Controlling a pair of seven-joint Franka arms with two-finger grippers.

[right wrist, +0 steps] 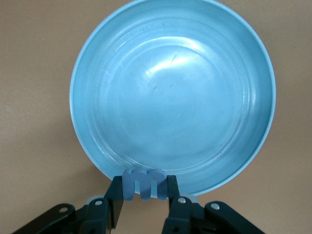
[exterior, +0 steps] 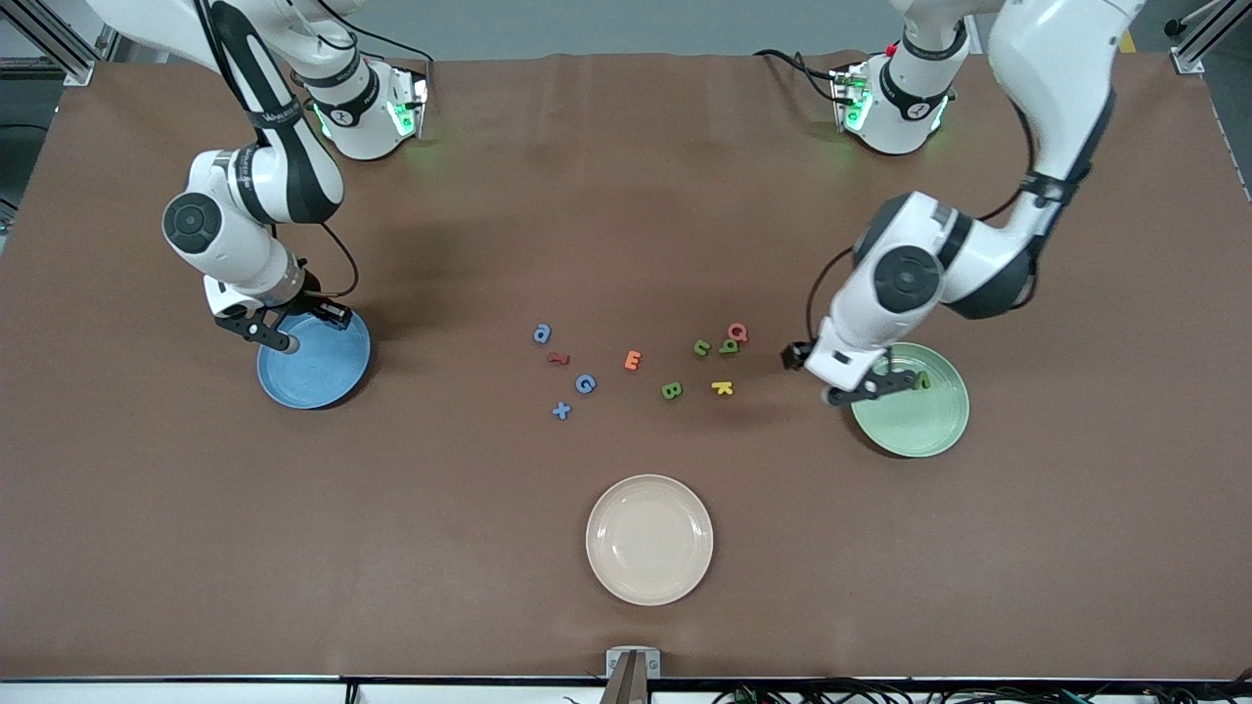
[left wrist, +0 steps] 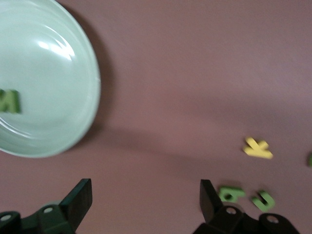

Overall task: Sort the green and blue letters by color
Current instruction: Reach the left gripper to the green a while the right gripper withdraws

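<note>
A: Plates, largest items first?

B: Round cream plate (exterior: 648, 539), bare, well apart from both grippers. Round pale-green plate (exterior: 919, 422) under the left gripper (exterior: 859, 389), holding one olive-green letter (left wrist: 9, 101). Round glossy blue plate (right wrist: 173, 92) under the right gripper (right wrist: 145, 195), nothing lying in it.

A: Grippers?

B: Left: jaws spread wide, holding nothing, over the green plate's rim. Right: fingers pinched on a small mid-blue letter (right wrist: 142, 184) at the blue plate's edge, not yet let go.

A: Letters outstanding?

B: Three green ones on the brown table (exterior: 626, 606), near the left gripper: two together (exterior: 715, 347), one (exterior: 671, 391) nearer the camera. Three blue ones (exterior: 585, 383) between the two grippers. By my count: one green placed, one blue about to be, six left. The red, orange, pink and yellow letters (exterior: 723, 388) stay put.
</note>
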